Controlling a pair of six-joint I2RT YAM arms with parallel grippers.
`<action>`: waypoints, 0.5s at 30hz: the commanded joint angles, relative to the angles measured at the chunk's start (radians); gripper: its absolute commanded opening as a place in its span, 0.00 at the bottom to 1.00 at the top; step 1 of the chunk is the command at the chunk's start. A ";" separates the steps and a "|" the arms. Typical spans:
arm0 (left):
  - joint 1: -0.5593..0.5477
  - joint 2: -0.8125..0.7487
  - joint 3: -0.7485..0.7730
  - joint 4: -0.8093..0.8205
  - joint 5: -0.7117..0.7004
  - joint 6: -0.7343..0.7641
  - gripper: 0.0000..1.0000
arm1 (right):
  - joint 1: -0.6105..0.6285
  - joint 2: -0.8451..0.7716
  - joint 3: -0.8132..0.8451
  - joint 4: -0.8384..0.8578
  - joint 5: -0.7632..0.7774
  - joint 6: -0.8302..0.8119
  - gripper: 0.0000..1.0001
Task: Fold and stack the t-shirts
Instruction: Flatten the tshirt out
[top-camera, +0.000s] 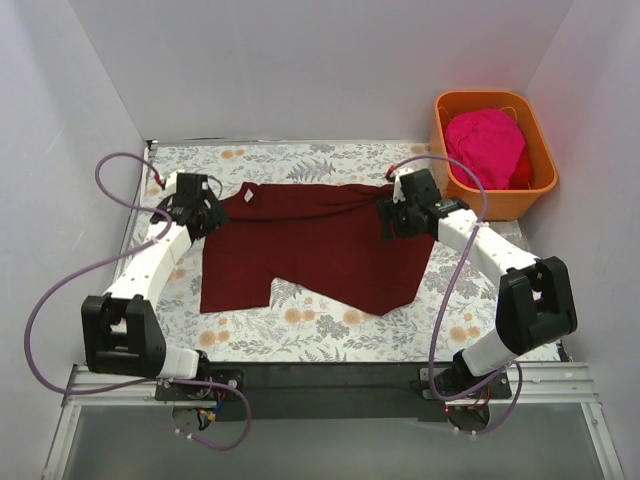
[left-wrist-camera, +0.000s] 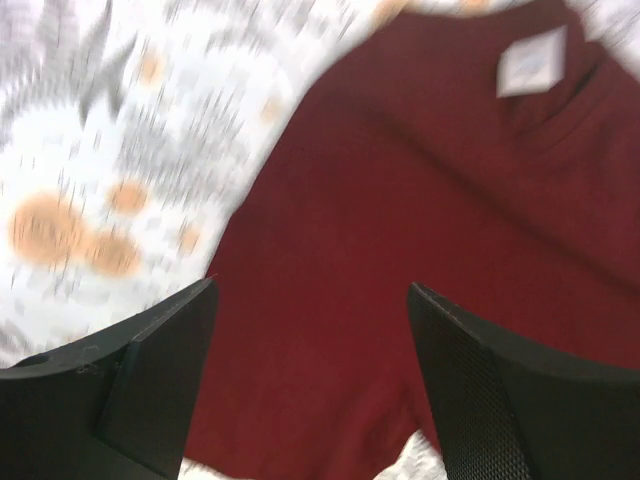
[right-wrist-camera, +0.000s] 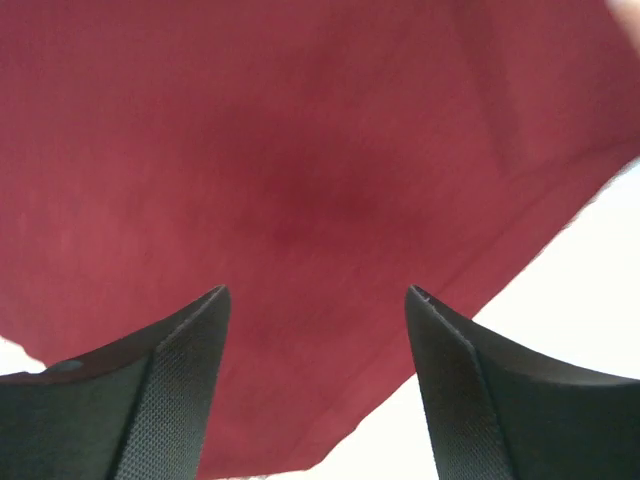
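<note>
The dark maroon t-shirt (top-camera: 305, 245) lies spread on the floral table cloth, a white label near its collar (top-camera: 247, 197). My left gripper (top-camera: 208, 212) is open above the shirt's left shoulder, holding nothing; its wrist view shows maroon cloth (left-wrist-camera: 420, 220) between open fingers and the label (left-wrist-camera: 532, 60) beyond them. My right gripper (top-camera: 388, 218) is open above the shirt's right end; its wrist view shows maroon cloth (right-wrist-camera: 300, 180) below the open fingers. The magenta-pink t-shirt (top-camera: 487, 145) lies bunched in the orange tub (top-camera: 545, 175).
The orange tub stands at the back right against the wall. White walls close in the left, back and right sides. Floral cloth (top-camera: 330, 325) shows in front of the shirt. Purple cables loop beside both arms.
</note>
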 joint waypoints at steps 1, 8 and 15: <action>0.008 -0.082 -0.173 -0.052 0.023 -0.081 0.75 | 0.041 -0.041 -0.136 0.043 -0.068 0.067 0.75; 0.025 -0.156 -0.360 -0.013 0.093 -0.118 0.73 | 0.042 0.009 -0.262 0.145 -0.034 0.087 0.70; 0.028 -0.147 -0.399 0.017 0.100 -0.119 0.73 | 0.034 0.191 -0.210 0.208 0.071 0.075 0.70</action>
